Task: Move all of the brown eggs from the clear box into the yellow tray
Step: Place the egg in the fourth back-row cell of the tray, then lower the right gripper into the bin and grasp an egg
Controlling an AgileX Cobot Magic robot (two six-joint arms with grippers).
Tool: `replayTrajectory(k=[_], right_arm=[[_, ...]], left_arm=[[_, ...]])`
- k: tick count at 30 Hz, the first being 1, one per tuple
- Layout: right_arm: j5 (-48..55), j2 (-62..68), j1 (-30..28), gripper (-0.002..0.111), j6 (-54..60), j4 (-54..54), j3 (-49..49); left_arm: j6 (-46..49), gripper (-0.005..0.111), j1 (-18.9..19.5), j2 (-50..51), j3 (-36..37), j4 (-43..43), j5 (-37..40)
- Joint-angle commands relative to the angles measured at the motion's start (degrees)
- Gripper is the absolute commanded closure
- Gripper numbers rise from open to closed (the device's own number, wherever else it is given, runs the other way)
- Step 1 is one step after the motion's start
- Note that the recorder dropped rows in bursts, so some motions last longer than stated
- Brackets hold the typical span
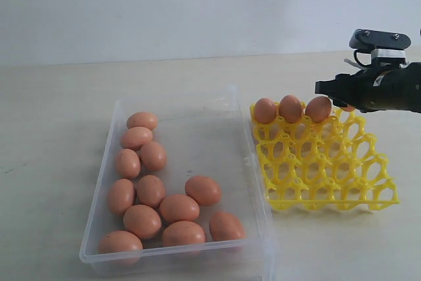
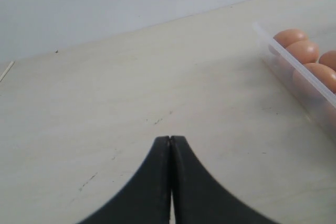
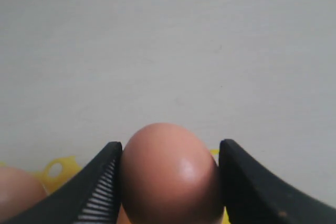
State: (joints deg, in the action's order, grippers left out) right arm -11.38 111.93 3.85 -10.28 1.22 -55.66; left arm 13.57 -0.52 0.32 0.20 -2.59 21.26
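Several brown eggs (image 1: 179, 207) lie in the clear box (image 1: 197, 101) at the left. The yellow tray (image 1: 329, 169) to its right carries three eggs (image 1: 290, 108) along its back row. My right gripper (image 1: 332, 90) hovers over the tray's back right corner. In the right wrist view it (image 3: 170, 148) is shut on a brown egg (image 3: 170, 177), with yellow tray bits (image 3: 58, 169) just below. Whether that egg touches the tray I cannot tell. My left gripper (image 2: 170, 139) is shut and empty over bare table, beside the clear box (image 2: 294, 64) and its eggs (image 2: 302, 51).
The light table top (image 1: 59, 129) stretches around both containers. A pale wall (image 1: 197, 4) stands behind. The left arm is outside the exterior view.
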Motion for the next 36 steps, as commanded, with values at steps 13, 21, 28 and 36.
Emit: replayTrajectory(k=[13,21,28,36], right_arm=[[3.34,-5.89,-0.02,0.058,-0.3,2.33,-0.22],[24.79,-19.3,19.22,0.108,3.82,2.33,-14.18],[44.68,-4.55,34.7,0.108,7.46,-5.61,-30.08],[55.38,6.91,36.46,0.069,11.34,-17.23,-37.5]], left_arm=[[-0.02,0.107,-0.14,-0.32,-0.2,-0.25,-0.42],[-0.02,0.107,-0.14,-0.32,-0.2,-0.25,-0.42],[-0.02,0.107,-0.14,-0.32,-0.2,-0.25,-0.42],[-0.02,0.107,-0.14,-0.32,-0.2,-0.25,-0.42]])
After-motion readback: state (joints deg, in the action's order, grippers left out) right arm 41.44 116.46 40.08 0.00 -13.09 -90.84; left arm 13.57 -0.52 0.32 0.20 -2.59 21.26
